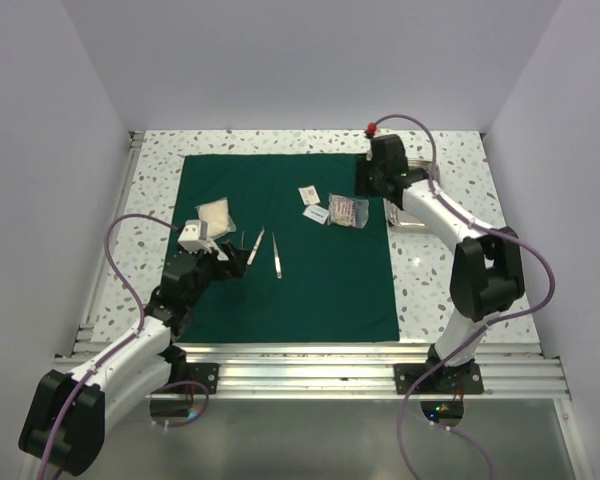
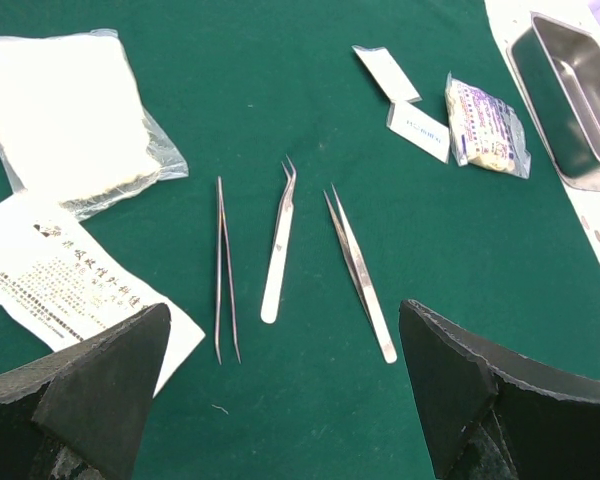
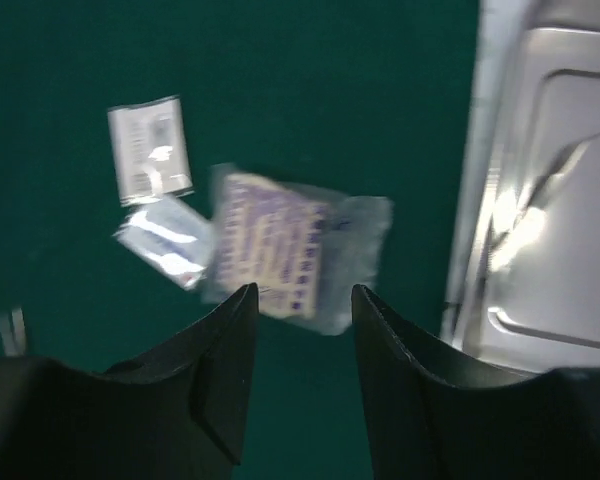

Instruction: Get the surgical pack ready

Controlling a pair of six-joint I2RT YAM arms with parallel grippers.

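Your left gripper (image 2: 285,400) hangs spread wide beside the pack (image 1: 290,290), which lies flat on the table (image 1: 420,280). Its left finger cuts off a leaflet (image 2: 70,285) beside the gauze (image 2: 65,110). Three tweezers (image 2: 278,250) lie apart ahead. Further right, blurred sachets (image 3: 150,150) and a packet (image 3: 280,250) sit before your right gripper (image 3: 305,340), jaws slightly parted, empty. From above, the right arm (image 1: 450,215) hides most of the tray (image 2: 540,90).

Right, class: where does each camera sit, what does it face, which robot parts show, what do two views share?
Top external: above and behind, looking down on the green sheet; left arm and right arm show.
Left wrist: on left arm, facing three tweezers; left fingers below.
Right wrist: on right arm, facing a packet; right fingers below.
Shared: both wrist views show packet and steel tray.
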